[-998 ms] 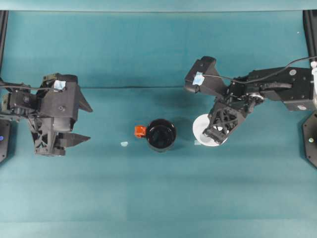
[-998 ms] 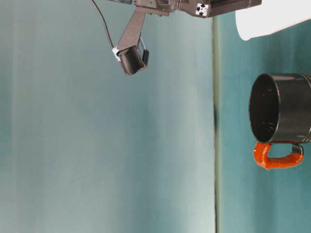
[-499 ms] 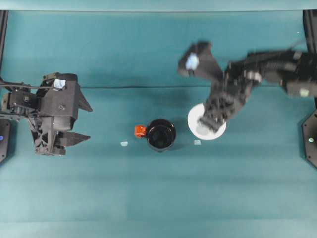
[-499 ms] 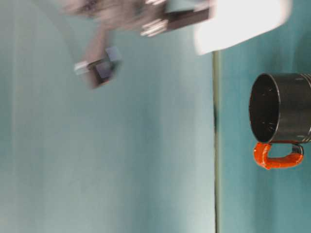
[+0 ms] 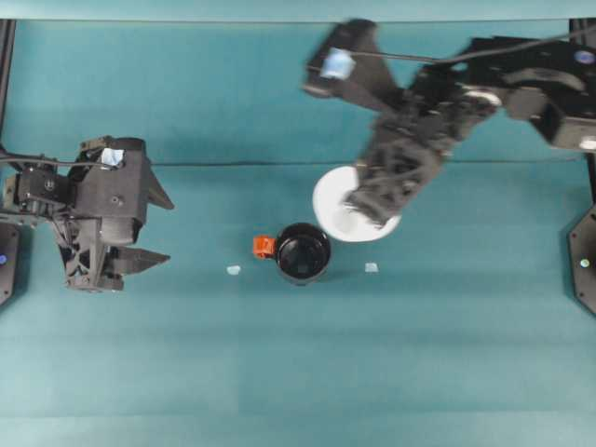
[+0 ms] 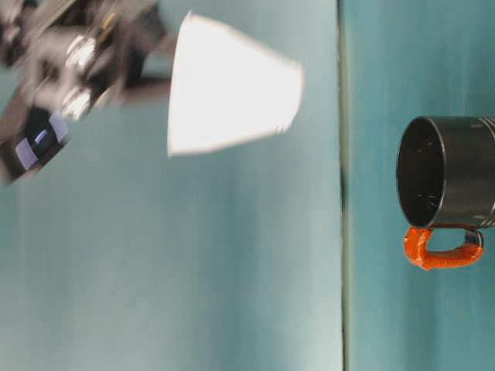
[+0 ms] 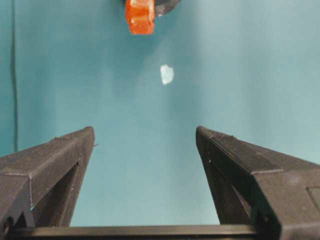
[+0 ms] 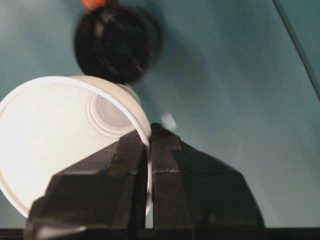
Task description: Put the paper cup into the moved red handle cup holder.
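White paper cup [image 8: 55, 135], tapered, open-topped; right end effector [image 8: 149, 145] pinching rim, airborne.

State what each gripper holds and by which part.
The right gripper holds the paper cup by its rim, jaws pinching the wall. The left gripper is open and holds nothing.

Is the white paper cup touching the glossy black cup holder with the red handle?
Apart. In the table-level view the white paper cup hangs in the air, held by the right gripper, with open background between it and the black holder.
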